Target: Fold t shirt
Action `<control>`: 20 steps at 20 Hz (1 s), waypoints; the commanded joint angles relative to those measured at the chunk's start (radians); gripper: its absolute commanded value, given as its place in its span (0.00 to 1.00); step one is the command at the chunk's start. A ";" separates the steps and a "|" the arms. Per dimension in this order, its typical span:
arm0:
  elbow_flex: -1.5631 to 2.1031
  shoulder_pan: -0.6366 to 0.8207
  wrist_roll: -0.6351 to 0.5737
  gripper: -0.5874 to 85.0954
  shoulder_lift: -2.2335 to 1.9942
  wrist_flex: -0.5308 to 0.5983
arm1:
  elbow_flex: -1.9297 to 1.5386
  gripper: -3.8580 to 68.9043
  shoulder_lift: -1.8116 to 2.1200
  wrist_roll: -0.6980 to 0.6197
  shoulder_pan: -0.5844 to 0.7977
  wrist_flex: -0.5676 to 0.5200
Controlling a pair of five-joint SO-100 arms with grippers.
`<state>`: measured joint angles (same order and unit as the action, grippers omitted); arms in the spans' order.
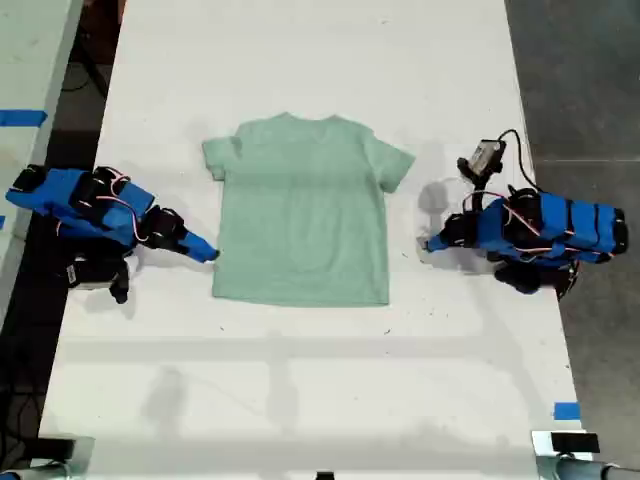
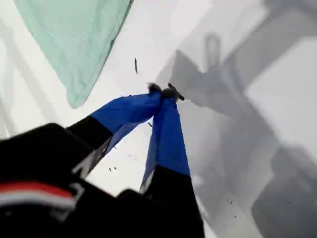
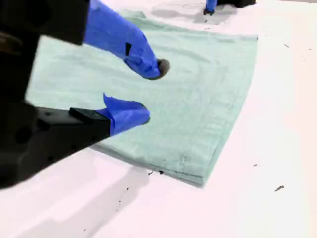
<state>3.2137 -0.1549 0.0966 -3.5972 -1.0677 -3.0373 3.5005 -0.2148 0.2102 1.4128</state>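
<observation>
Exterior view, t shirt (image 1: 300, 210) flat, neck opening indistinct, sleeves visible.

Our first gripper (image 1: 430, 243) (image 2: 166, 91): at the exterior view's right, fingers pressed together tip to tip, holding nothing. Its arm (image 1: 540, 235) lies low, reaching toward the middle.

Our second gripper (image 1: 205, 253) (image 3: 151, 91): at the exterior view's left, fingers parted, nothing between them. Its arm (image 1: 90, 205) lies low, angled inward.
</observation>
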 commanded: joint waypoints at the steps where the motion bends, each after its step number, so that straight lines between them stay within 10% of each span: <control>1: 0.006 -0.009 0.015 0.14 -0.008 0.006 | -0.041 0.07 0.006 -0.015 0.080 -0.020; 8: 0.006 -0.009 0.015 0.14 -0.008 0.006 | -0.077 0.04 0.009 0.370 -0.048 -0.135; 14: 0.006 -0.009 0.015 0.14 -0.008 0.006 | 0.505 0.10 -0.316 -0.054 0.339 0.137; 20: 0.006 -0.008 0.015 0.14 -0.008 0.006 | 1.043 0.38 -1.187 -0.388 0.635 0.031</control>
<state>3.2137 -0.1549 0.0966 -3.5972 -1.0677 -2.1552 2.5679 -0.5170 0.7685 1.5186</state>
